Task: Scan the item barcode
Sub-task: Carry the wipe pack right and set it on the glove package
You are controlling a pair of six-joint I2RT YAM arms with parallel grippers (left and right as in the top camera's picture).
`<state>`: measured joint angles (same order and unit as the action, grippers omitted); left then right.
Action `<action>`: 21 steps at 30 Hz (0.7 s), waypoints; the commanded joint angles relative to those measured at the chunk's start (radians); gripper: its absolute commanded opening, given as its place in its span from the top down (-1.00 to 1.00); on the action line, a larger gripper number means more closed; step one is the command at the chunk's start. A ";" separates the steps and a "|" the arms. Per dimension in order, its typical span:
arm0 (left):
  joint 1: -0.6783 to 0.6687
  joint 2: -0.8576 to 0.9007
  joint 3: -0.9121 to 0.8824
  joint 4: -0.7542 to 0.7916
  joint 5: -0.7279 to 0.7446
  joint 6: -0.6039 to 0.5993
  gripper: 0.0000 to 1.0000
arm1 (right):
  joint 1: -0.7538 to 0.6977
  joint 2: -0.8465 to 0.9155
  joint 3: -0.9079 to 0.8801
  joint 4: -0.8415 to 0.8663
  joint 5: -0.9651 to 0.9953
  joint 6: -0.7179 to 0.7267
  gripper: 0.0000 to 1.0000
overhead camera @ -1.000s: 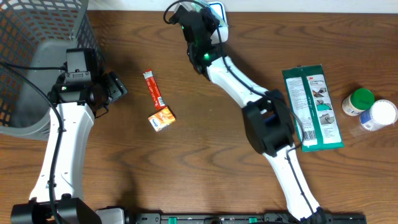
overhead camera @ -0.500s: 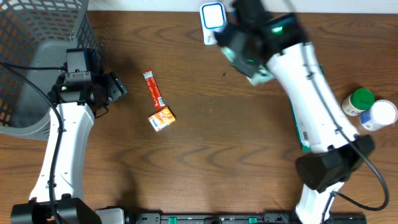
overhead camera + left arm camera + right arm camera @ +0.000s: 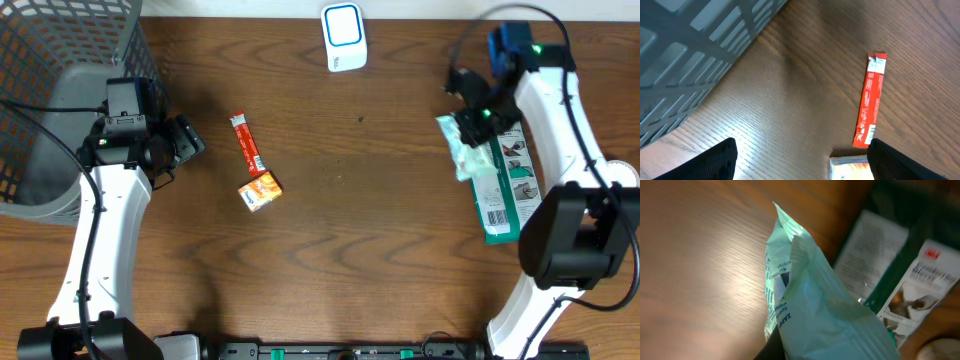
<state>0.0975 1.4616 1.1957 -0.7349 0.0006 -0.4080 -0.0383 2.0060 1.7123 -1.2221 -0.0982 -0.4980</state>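
Packet of pale green wipes (image 3: 465,155) pinched in my right gripper (image 3: 476,122), whose jaws are closed tight on one end of it. I hold it over the right side of the table (image 3: 360,240), partly above a flat green package (image 3: 512,200) lying there. The white scanner (image 3: 344,37) sits at the far edge, well apart from the packet. Fine striped print on the packet's side, seen from my right wrist, may be the barcode. My left gripper (image 3: 185,143) hangs wide and empty beside the basket (image 3: 60,50), near a red stick sachet (image 3: 246,143) and a small orange box (image 3: 260,190). I judge the pickup done; setting the packet down on the right looks left to do.
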 commanded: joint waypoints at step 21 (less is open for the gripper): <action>0.009 -0.012 0.006 -0.002 -0.013 -0.009 -0.68 | -0.119 0.007 0.088 -0.040 0.118 0.140 -0.99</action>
<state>0.0975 1.4616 1.1957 -0.7349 0.0006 -0.4080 -0.1650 2.0155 1.7260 -1.2343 0.0025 -0.4099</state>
